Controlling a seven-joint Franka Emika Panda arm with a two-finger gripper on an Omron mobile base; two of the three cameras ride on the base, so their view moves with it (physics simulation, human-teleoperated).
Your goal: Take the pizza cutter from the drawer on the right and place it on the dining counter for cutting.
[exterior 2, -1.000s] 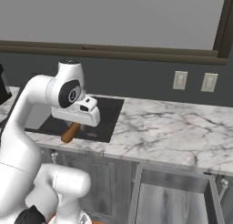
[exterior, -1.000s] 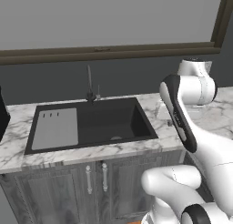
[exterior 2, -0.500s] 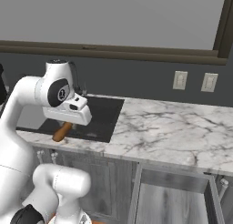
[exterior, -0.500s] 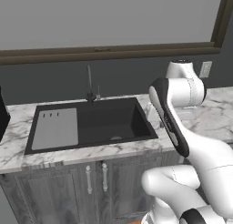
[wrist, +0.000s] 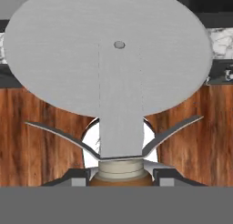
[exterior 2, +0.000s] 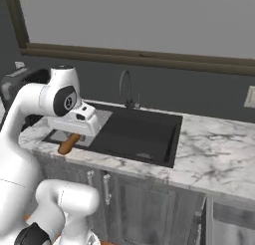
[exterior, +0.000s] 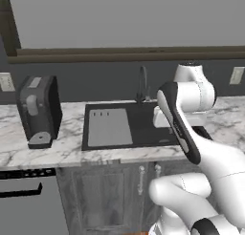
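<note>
My gripper (exterior 2: 69,135) is shut on the pizza cutter (exterior 2: 67,144), whose orange-brown handle pokes out below the white hand, over the counter's front edge in front of the sink's left part. In the hand view the gripper (wrist: 120,174) clamps the handle's top, and the round silvery wheel blade (wrist: 109,59) stands large and flat ahead of it, above brown wooden floor. In the left base view the hand (exterior: 165,118) hangs over the sink's right part, half hidden behind my own arm. A corner of the pulled-out drawer (exterior 2: 226,224) shows at the lower right. The dining counter is out of view.
A black sink (exterior: 129,126) with a dark faucet (exterior: 142,83) is set in the marble counter (exterior 2: 214,154). A dark coffee machine (exterior: 39,112) stands on the counter at the left. Grey cabinet doors (exterior: 115,196) with silver handles are below the sink.
The whole scene has slid to the right in both base views, so the base has moved; the coffee machine came into view. The arm moved left with the base, the pizza cutter still held.
</note>
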